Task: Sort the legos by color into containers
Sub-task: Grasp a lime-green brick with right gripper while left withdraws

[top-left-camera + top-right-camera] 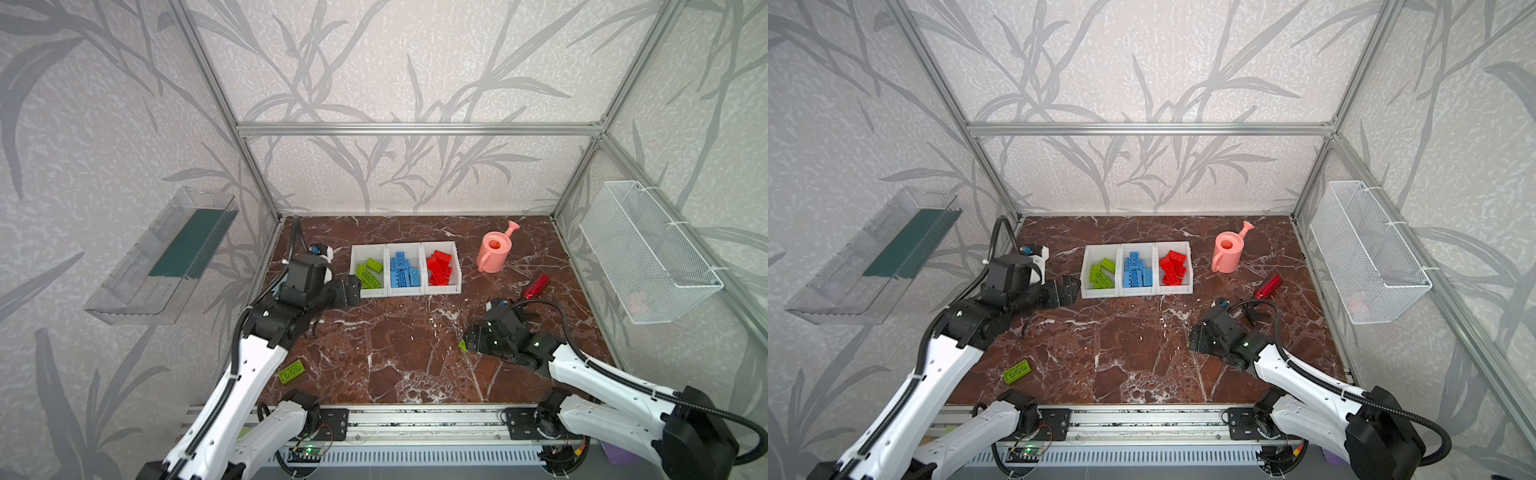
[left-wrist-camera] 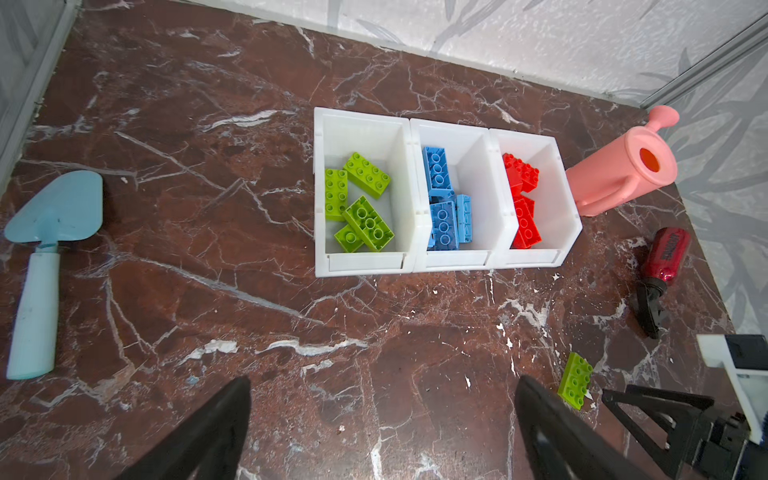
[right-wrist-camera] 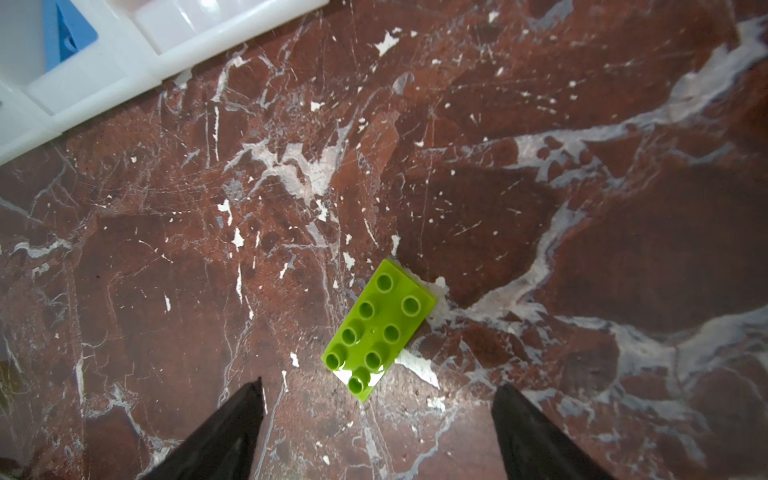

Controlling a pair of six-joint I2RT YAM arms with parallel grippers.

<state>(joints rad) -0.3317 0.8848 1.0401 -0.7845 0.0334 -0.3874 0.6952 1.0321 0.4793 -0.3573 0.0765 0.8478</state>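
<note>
Three white containers [image 1: 405, 292] stand joined in a row at mid-table. The left one holds green legos [image 1: 371, 272], the middle one blue legos [image 1: 402, 270], the right one red legos [image 1: 439, 268]. My left gripper [image 2: 382, 382] hangs open and holds nothing, just off the green bin's front-left corner [image 1: 353, 291]. One loose green lego [image 1: 291, 371] lies near the table's front left. Another green lego [image 3: 380, 328] lies studs up on the marble. My right gripper [image 3: 381, 384] is open above it, its near end level with the fingertips.
A pink watering can [image 1: 494, 251] stands right of the bins. A dark red ribbed tool [image 1: 536, 286] lies in front of it. A pale blue trowel [image 2: 45, 257] lies at far left. A wire basket [image 1: 652, 253] and a clear tray [image 1: 162, 257] hang on the side walls.
</note>
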